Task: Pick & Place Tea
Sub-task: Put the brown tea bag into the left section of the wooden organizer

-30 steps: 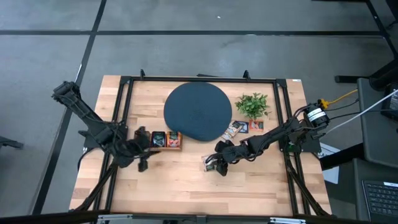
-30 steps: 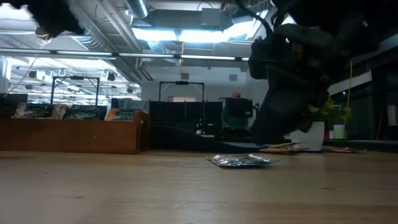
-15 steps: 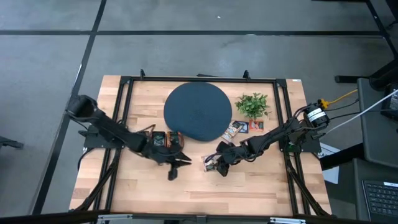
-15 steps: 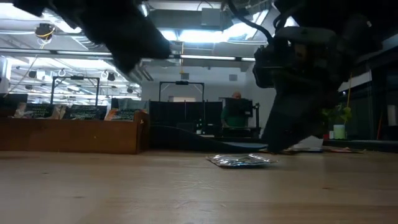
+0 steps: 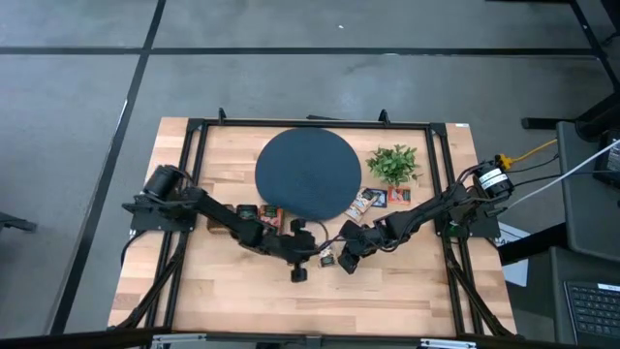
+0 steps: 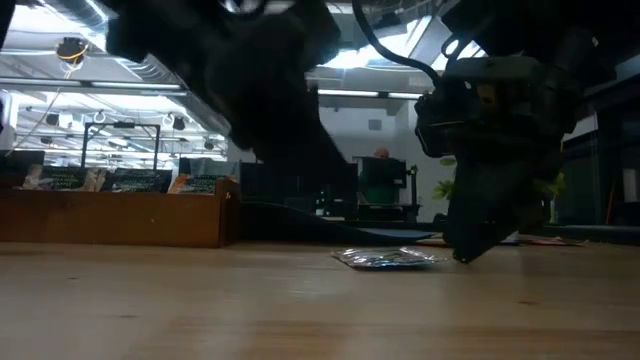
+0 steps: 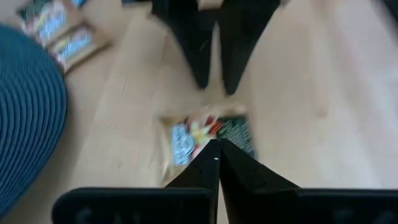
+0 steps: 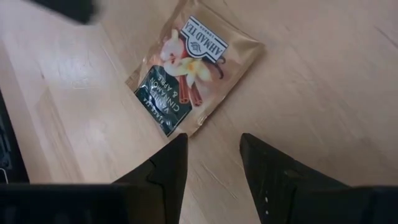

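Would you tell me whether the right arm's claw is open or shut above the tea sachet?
Open: the right claw shows a clear gap between its dark fingers, hovering beside the flat tan-and-green tea sachet without gripping it.

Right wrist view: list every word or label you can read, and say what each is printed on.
"AHMAD TEA": on the tea sachet lying flat on the wooden table.
"LONDON": small line under the brand on the same sachet.
"VANILLA", "CINNAMON & APPLE": on its dark green band, only partly legible.
Other sachets in the high view and left wrist view: print too small or blurred to read.
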Available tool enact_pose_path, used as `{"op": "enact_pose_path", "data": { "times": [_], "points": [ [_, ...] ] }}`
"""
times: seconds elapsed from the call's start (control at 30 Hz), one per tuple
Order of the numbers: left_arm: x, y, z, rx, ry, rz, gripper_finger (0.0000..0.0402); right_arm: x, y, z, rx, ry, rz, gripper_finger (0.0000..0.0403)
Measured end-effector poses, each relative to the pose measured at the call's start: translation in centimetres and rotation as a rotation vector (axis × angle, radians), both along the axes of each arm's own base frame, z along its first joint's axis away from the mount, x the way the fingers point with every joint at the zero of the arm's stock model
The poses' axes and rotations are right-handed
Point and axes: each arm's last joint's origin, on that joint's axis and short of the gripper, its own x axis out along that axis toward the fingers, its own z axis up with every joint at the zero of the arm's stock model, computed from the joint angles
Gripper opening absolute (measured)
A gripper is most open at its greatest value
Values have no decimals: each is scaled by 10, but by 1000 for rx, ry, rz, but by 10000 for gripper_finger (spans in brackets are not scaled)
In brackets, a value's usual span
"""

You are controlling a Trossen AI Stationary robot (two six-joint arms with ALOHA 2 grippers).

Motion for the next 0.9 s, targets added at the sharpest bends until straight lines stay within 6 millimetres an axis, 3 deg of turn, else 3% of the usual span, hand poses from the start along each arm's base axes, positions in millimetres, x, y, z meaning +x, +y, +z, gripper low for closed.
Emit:
{"op": "enact_pose_path", "data": {
  "times": [0.43, 0.7, 0.9],
  "points": [
    [14, 10, -32, -9, 177, 49, 2, 0, 2, 0, -10, -12, 23, 154],
    [20, 17, -46, -89, 197, 92, 3, 2, 3, 2, 4, -43, 27, 154],
    [22, 16, -46, -114, 161, 93, 5, 3, 3, 2, -3, -54, 30, 154]
  ]
}}
